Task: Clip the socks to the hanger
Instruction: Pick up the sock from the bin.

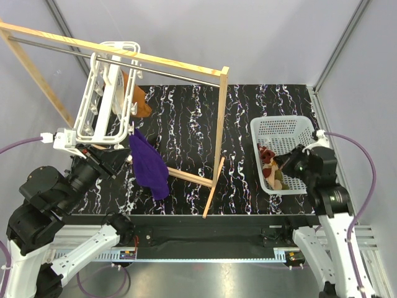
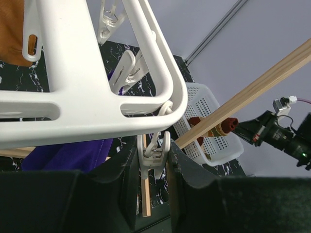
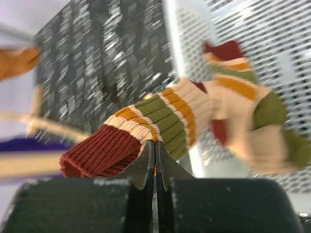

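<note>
Top external view from high above the near edge, looking down and far across the whole table (image 1: 186,124), left wrist view close under the hanger (image 2: 97,97) corner, facing right, right wrist view blurred, very near the socks (image 3: 165,121), facing left, basket (image 1: 279,129) in all three

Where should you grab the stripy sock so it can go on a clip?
Probably near its open end, just behind the maroon cuff, coming crossways to its length as the right gripper does. The sock is soft and droops, so a pinch there leaves the cuff sticking out free for a peg.
</note>
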Action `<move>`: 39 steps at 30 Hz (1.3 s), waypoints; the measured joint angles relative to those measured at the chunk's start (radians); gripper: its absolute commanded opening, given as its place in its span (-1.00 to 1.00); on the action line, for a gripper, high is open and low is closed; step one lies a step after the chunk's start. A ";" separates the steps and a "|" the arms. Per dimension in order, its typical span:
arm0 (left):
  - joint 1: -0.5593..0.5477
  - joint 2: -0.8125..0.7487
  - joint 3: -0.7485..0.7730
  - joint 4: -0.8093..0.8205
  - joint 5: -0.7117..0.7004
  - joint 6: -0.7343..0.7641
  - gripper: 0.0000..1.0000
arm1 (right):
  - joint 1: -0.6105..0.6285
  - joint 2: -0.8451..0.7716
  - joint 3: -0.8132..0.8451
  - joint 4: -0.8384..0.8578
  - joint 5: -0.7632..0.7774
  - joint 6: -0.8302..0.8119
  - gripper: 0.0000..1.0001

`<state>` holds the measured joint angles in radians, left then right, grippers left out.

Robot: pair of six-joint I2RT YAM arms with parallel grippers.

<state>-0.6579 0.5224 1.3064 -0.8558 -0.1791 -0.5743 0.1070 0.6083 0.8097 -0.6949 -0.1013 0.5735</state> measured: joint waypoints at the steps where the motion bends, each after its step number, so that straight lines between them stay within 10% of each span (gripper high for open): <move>1: 0.000 0.000 0.000 0.001 0.000 0.000 -1.00 | 0.001 -0.032 0.011 -0.027 -0.037 0.004 -1.00; 18: 0.000 0.000 0.000 0.000 0.000 -0.038 -1.00 | 0.005 -0.102 0.261 -0.132 -0.573 0.070 -1.00; 39: 0.000 0.023 -0.043 0.043 0.017 -0.124 -1.00 | 0.127 0.128 0.342 0.055 -0.676 0.146 -1.00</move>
<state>-0.6579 0.5457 1.2629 -0.8131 -0.1623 -0.6979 0.2344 0.7364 1.1519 -0.6395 -0.7773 0.7197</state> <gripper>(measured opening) 0.280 0.010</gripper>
